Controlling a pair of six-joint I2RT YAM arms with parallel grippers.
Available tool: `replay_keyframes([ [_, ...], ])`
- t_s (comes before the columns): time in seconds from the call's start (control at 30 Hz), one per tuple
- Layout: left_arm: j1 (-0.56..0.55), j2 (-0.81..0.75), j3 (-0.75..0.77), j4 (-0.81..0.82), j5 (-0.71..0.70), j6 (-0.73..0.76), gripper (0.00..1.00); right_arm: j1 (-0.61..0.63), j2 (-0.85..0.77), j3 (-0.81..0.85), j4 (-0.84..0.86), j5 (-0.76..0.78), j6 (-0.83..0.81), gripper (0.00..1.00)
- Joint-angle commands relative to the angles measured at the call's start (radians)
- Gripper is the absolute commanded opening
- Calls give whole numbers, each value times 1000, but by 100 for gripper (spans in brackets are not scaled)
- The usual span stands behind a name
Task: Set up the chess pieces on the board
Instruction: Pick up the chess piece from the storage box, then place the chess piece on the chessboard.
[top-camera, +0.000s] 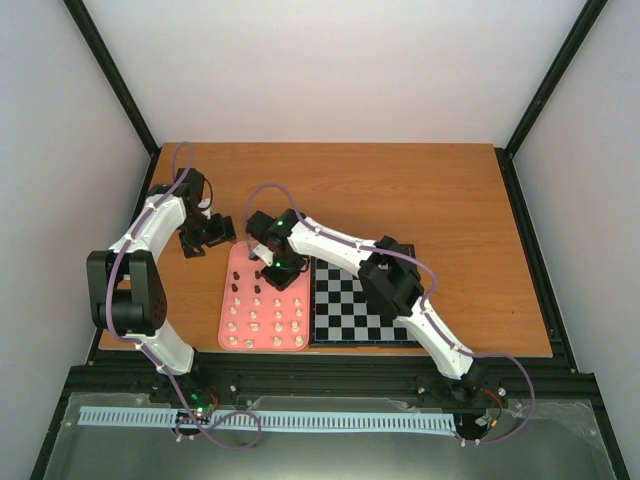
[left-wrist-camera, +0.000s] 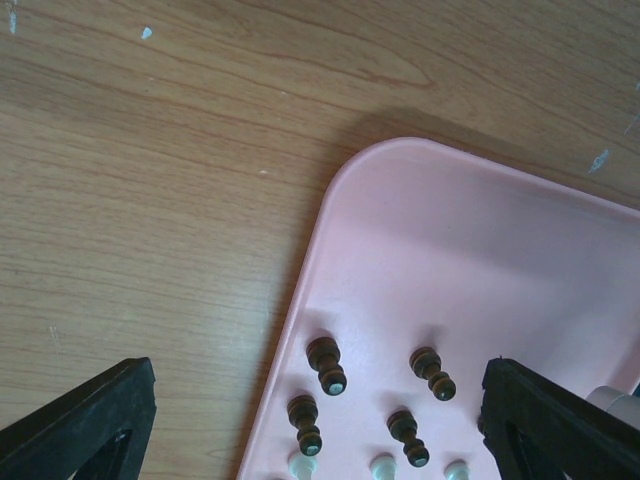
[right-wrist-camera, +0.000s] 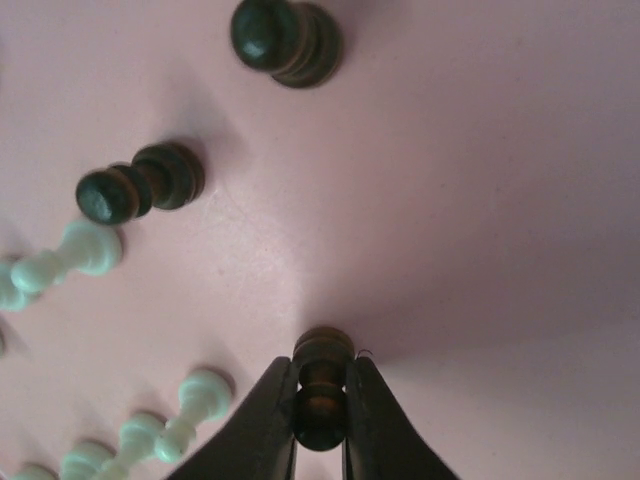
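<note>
Two robot arms work over a wooden table (top-camera: 430, 190). A pink tray (left-wrist-camera: 450, 240) lies at the table's near edge, w/ the board (top-camera: 345, 310) just beside its right edge. The chess pieces (left-wrist-camera: 328, 362) stand in rows on the tray, dark ones mostly toward its far edge, white ones toward its near edge. No piece shows on the board's visible squares, though the right arm (top-camera: 400, 285) hides part of it. Judging by the tray's empty far end, setup is well under way.

The right gripper (right-wrist-camera: 322, 366) reaches over the board's far-left corner to the tray's far half, pointing down. Its fingers (right-wrist-camera: 270, 420) are closed on one dark piece (right-wrist-camera: 322, 348), pinching it across its narrow body. Can't tell if the base touches the tray. Neighbouring pieces stand apart from it, which leaves room for the fingers.

The left gripper (left-wrist-camera: 315, 400) hovers over bare table just beyond the tray's far-left corner. Its fingers are spread wide and hold nothing. It is prob. parked there to keep clear of the right arm.
</note>
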Motion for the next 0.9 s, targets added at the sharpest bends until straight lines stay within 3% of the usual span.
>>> replay_keyframes([
  [0.0, 0, -27, 2, 10, 9, 5, 100, 1, 19, 32, -12, 41, 5, 3],
  [0.27, 0, -31, 2, 6, 5, 6, 100, -48, -170, -77, 19, 87, 46, 3],
  [0.63, 0, -27, -4, 10, 2, 5, 100, -249, -537, -558, 79, 125, 86, 3],
  [0.87, 0, -28, -9, 12, 2, 4, 100, -356, -593, -683, 146, 125, 97, 3],
])
